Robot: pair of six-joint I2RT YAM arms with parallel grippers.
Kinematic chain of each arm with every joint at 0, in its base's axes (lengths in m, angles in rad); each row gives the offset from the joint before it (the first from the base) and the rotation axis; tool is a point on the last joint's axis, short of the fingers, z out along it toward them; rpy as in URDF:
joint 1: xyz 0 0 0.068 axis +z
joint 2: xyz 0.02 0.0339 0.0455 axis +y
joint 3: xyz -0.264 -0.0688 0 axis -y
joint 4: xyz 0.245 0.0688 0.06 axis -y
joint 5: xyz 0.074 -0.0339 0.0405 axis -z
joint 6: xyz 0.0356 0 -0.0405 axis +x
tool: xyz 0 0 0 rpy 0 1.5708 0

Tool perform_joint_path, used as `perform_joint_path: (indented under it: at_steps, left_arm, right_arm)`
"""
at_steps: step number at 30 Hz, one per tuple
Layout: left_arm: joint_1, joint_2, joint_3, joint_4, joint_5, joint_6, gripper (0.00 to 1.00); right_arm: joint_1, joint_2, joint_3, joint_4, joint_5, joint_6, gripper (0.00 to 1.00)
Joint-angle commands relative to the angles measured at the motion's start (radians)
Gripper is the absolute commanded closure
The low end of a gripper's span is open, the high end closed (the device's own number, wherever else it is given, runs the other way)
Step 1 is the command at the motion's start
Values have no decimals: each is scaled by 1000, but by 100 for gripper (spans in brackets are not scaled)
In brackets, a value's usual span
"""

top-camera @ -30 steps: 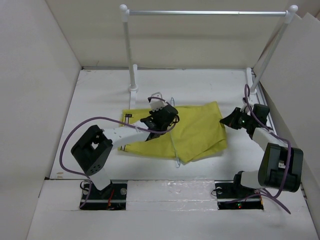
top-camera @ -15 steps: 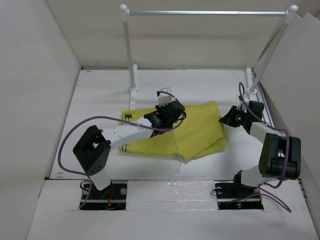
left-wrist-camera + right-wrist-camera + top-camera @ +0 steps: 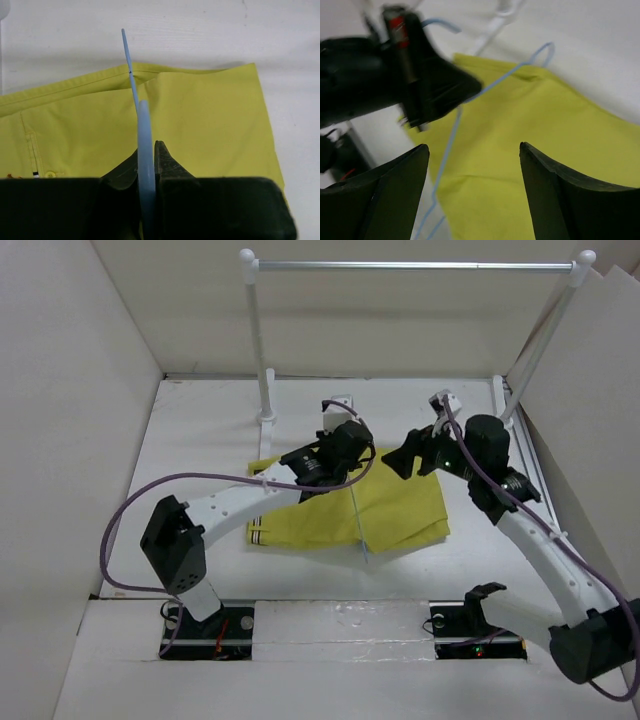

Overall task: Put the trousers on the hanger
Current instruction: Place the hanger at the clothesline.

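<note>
**Fig.** The left gripper [image 3: 148, 156], jaws pinched on the hanger [image 3: 144, 130], holds the wire on edge over the middle of the trousers [image 3: 400, 515], which lie flat on the table [image 3: 200, 440]. The right gripper [image 3: 408, 456], jaws spread wide and empty, has swung in from beyond the trousers' right edge to hover above their far edge. Two-handed threading looks imminent, and nothing is hung yet.
</note>
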Motion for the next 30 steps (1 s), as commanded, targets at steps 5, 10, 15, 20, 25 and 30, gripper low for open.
perform_joint_path:
  at_steps: [5,10,15,20,25,30]
  left_arm:
    - [3,-173,196,13,89,105,100]
    - [40,-180,250,-24,165,105,100]
    - [72,-162,320,-58,218,142,100]
    - [181,-142,366,-42,417,134,100]
    - [201,-76,480,-81,475,156,100]
    - [201,-13,608,-108,520,154,100]
  right_arm:
    - [300,-24,49,-39,77,190,18]
    - [349,32,35,69,64,249,17]
    - [388,59,21,180,42,332,23]
    - [397,1,-2,191,85,374,45]
    - [363,-7,-37,286,-8,402,74]
    - [372,30,-14,416,-76,463,100]
